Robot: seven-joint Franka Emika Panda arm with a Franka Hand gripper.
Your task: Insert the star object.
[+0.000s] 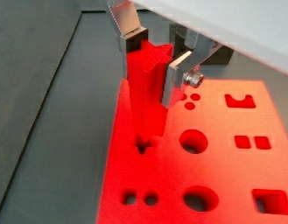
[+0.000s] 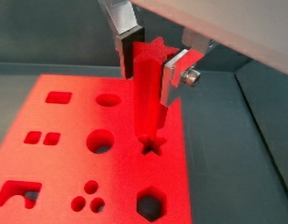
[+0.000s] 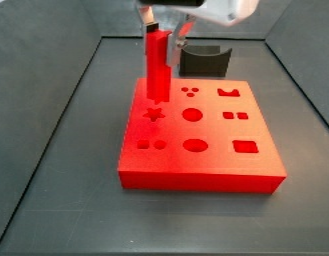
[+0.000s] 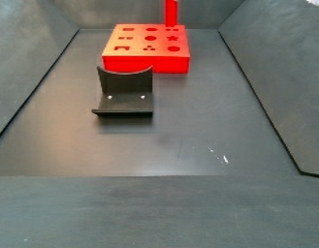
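Dark table (image 3: 60, 180) below; my gripper (image 2: 151, 61) fingers (image 2: 175, 77) clamp the upright star object (image 2: 149, 87) over the red block's (image 2: 64, 122) star hole (image 2: 152, 144).

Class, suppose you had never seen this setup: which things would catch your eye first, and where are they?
First, the big flat bright red block with shaped holes on the dark floor. Next, the tall slim bright red star peg, upright in the gripper, its lower end right at the star-shaped hole near the block's edge. Then the dark L-shaped fixture on the floor beside the block.
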